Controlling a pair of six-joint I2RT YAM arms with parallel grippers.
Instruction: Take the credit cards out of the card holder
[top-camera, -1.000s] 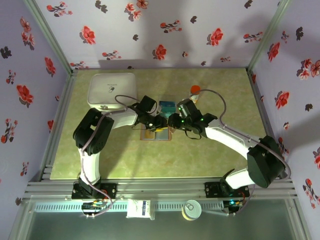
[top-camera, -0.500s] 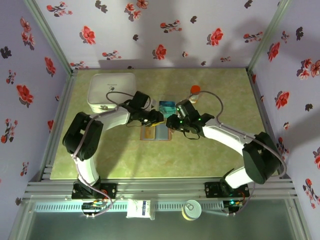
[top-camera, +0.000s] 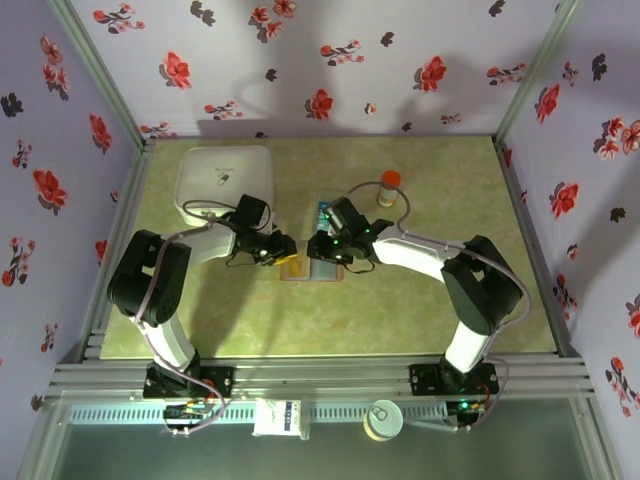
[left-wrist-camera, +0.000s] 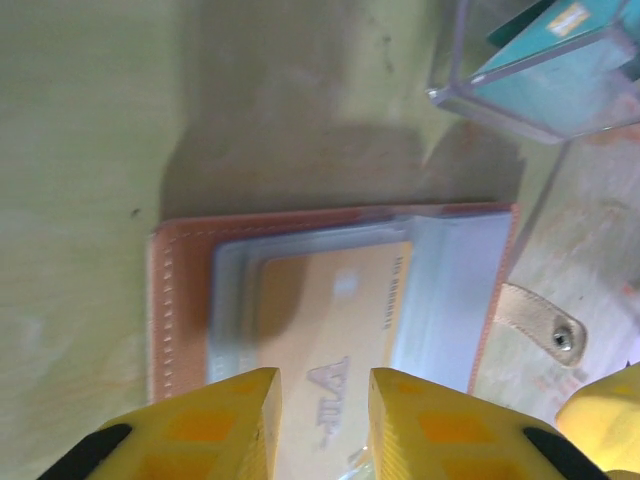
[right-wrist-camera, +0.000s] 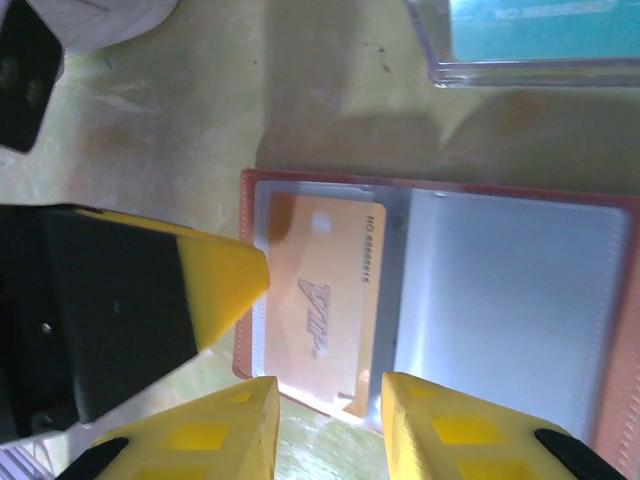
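Right hand (right-wrist-camera: 328, 415) at card (right-wrist-camera: 320, 300) — reads "VIP" (inside card holder (right-wrist-camera: 510, 290)).

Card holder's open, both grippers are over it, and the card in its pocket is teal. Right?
Not quite. The card in the card holder is pale orange-yellow, not teal, as the right wrist view shows; teal cards lie in the clear tray. The rest holds: it lies open, with the left gripper and right gripper over it.

Overhead camera; wrist views closely share card holder (left-wrist-camera: 440, 290).
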